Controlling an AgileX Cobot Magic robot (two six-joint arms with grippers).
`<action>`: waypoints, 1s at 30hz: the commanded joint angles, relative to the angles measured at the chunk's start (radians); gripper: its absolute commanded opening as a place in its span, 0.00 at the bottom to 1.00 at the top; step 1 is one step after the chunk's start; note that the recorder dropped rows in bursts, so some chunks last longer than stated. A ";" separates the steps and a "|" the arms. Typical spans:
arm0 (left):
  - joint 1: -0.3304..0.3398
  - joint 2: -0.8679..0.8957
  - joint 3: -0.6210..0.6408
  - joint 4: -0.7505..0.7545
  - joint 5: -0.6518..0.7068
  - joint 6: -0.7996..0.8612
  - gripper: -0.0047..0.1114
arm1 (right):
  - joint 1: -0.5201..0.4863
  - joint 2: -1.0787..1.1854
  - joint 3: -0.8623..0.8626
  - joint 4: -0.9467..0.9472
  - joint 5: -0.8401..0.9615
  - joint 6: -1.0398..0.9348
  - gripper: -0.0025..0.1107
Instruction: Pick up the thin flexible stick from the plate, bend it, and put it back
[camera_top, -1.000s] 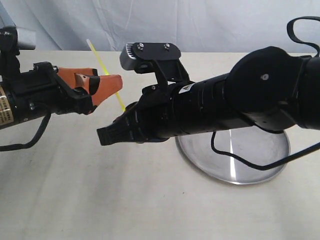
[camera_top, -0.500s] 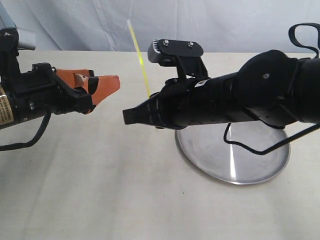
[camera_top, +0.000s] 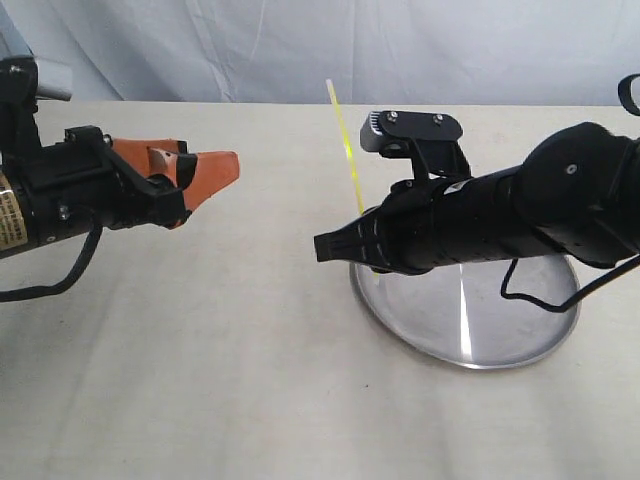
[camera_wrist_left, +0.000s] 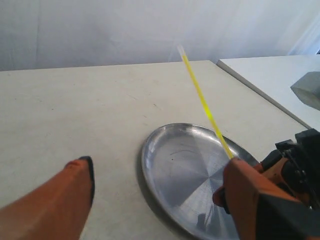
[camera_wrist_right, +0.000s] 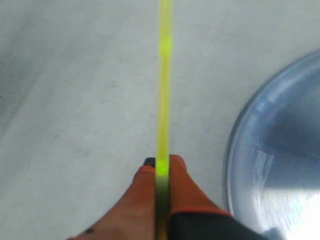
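The thin flexible stick (camera_top: 342, 135), a bright yellow strand with a paler top end, stands tilted in the air above the plate's left edge. My right gripper (camera_top: 330, 244) is shut on its lower part. In the right wrist view the orange fingers (camera_wrist_right: 182, 187) pinch the stick (camera_wrist_right: 164, 75), which runs straight out past the right gripper (camera_wrist_right: 161, 165). The silver plate (camera_top: 520, 335) lies under the right arm. My left gripper (camera_top: 228, 165) hovers open at the left, apart from the stick. In the left wrist view the left gripper (camera_wrist_left: 155, 200) has its fingers spread wide, with the plate (camera_wrist_left: 172, 165) and the stick (camera_wrist_left: 202, 100) beyond.
A beige tabletop (camera_top: 200, 360) stretches below both arms. A pale cloth backdrop (camera_top: 300, 40) hangs behind. A white glare streak (camera_top: 463, 315) crosses the plate. A second table edge (camera_wrist_left: 270, 80) shows in the left wrist view.
My right arm has drawn back to the right toward the plate, carrying the stick away from the left gripper; the stick stands more upright. The left arm has not moved.
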 joint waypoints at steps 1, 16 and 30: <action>-0.003 0.001 0.001 -0.004 -0.001 0.003 0.64 | -0.007 -0.004 0.015 -0.012 -0.016 -0.001 0.01; -0.003 0.001 0.001 -0.002 -0.001 0.003 0.64 | -0.007 -0.004 0.015 -0.020 -0.010 -0.001 0.01; -0.003 0.001 0.001 -0.002 -0.015 -0.037 0.60 | -0.007 -0.189 0.015 -0.016 0.045 -0.055 0.01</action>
